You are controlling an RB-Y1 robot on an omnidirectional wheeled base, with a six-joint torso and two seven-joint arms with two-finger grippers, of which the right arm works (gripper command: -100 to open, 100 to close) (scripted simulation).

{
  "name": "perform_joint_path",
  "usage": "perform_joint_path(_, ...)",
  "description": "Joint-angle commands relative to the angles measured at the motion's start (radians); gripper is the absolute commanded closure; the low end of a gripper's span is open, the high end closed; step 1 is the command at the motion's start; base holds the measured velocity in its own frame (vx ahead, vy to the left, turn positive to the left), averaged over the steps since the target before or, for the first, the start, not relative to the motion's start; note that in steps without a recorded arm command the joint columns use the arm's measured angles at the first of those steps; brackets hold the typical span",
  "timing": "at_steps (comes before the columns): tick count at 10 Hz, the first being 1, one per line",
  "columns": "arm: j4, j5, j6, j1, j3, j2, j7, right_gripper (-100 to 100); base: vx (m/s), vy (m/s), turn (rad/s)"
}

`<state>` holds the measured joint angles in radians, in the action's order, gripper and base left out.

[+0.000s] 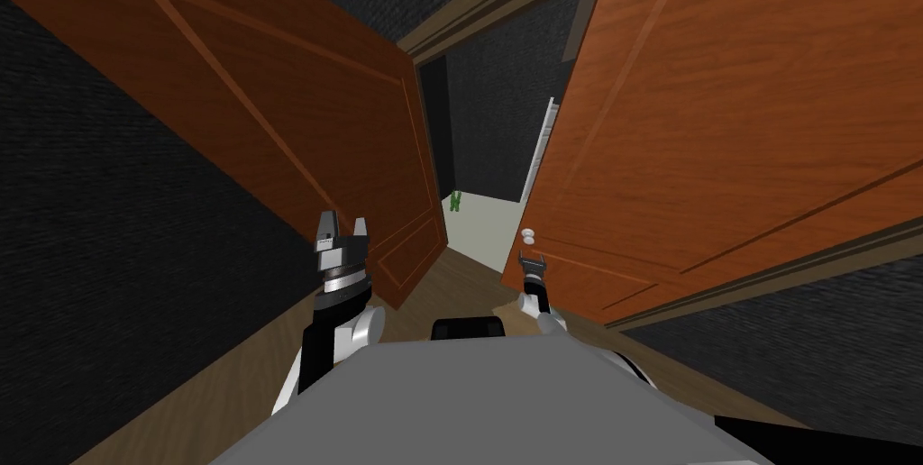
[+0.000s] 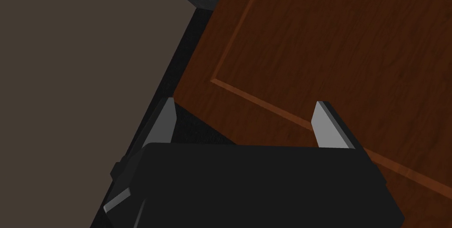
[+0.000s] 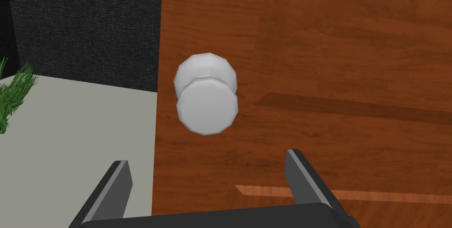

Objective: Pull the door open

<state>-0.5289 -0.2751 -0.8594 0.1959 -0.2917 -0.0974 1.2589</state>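
Note:
Two reddish-brown panelled doors stand ajar ahead. The right door [image 1: 721, 126] carries a white round knob [image 1: 527, 235] near its free edge. My right gripper [image 1: 534, 260] is open just short of that knob [image 3: 206, 106], which lies a little beyond the fingers and apart from them. The same door [image 3: 331, 62] is behind the knob in the right wrist view. My left gripper [image 1: 341, 227] is open with nothing between its fingers, held in front of the lower part of the left door [image 1: 270, 99]. That door's panel [image 2: 331, 39] lies past the left gripper [image 2: 245, 121].
Between the doors a gap opens onto a pale floor [image 1: 482, 225] with a small green plant [image 1: 456, 202]. Dark walls [image 1: 99, 243] flank both sides, and a wooden floor [image 1: 451, 288] runs under me. The plant [image 3: 11, 93] lies left of the right door's edge.

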Motion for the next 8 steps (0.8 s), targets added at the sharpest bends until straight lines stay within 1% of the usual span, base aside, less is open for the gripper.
perform_joint_path(1, 0.011, -0.011, -0.002, 0.010, 0.004, 0.003, 0.037, -100, -0.054, -0.020, 0.010)
perform_joint_path(5, 0.017, -0.039, 0.008, 0.027, 0.014, 0.015, 0.123, -100, -0.058, -0.011, 0.017)
perform_joint_path(6, 0.019, -0.035, 0.005, 0.026, 0.012, 0.013, 0.107, -100, -0.026, -0.001, 0.003)
perform_joint_path(7, 0.024, -0.038, 0.003, 0.011, 0.011, -0.019, 0.145, -100, 0.098, 0.018, 0.112)
perform_joint_path(8, 0.026, -0.039, 0.003, 0.006, 0.010, -0.028, 0.154, -100, 0.217, -0.007, 0.097)
